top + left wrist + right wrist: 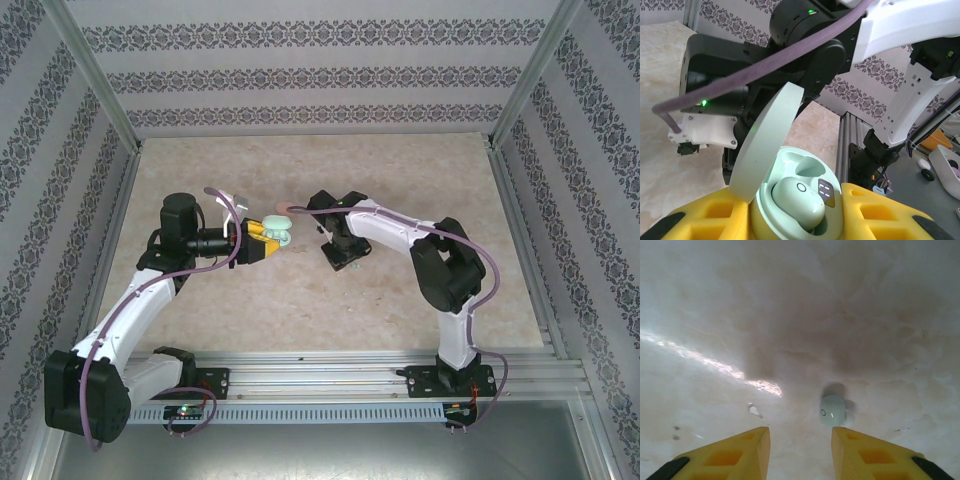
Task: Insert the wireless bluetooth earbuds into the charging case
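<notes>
My left gripper is shut on the pale green charging case, its yellow fingers pressing both sides. The charging case is open with its lid raised to the left. One pale green earbud lies in the near well, and the well behind it is empty. My right gripper hangs open over the table, pointing down, with nothing between its fingers. A second pale green earbud lies on the table just ahead of the right fingertip. From above, the right gripper stands just right of the case.
A small pink thing lies on the beige table just behind the case. Patterned walls and metal posts close in the table on three sides. The right arm's black wrist stands close behind the open lid.
</notes>
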